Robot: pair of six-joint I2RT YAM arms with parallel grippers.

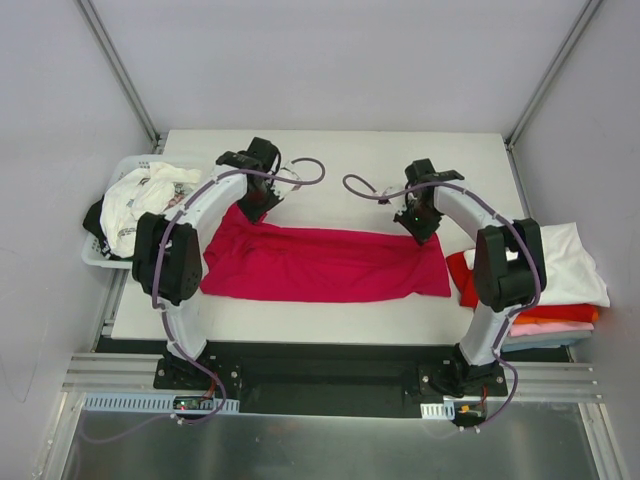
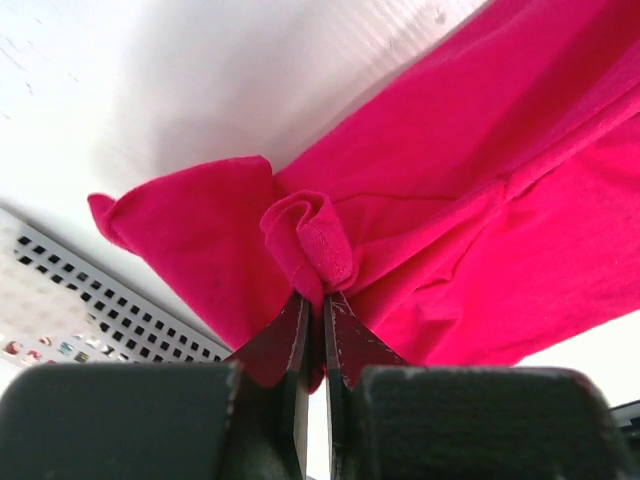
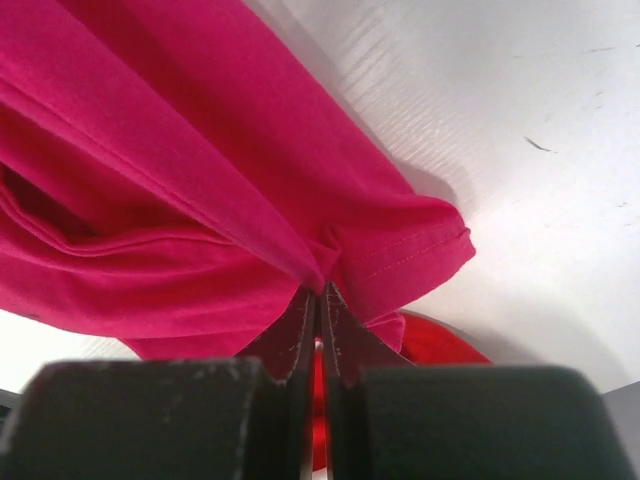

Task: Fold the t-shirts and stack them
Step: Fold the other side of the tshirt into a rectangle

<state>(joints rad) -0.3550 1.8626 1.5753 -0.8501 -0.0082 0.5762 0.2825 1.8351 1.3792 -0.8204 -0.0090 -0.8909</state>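
One t-shirt lies spread across the middle of the worktop. Left of it a basket holds more t-shirts. Right of it sits a stack of folded t-shirts.

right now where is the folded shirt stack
Top view: the folded shirt stack sits at the table's right edge, just right of the crimson shirt.
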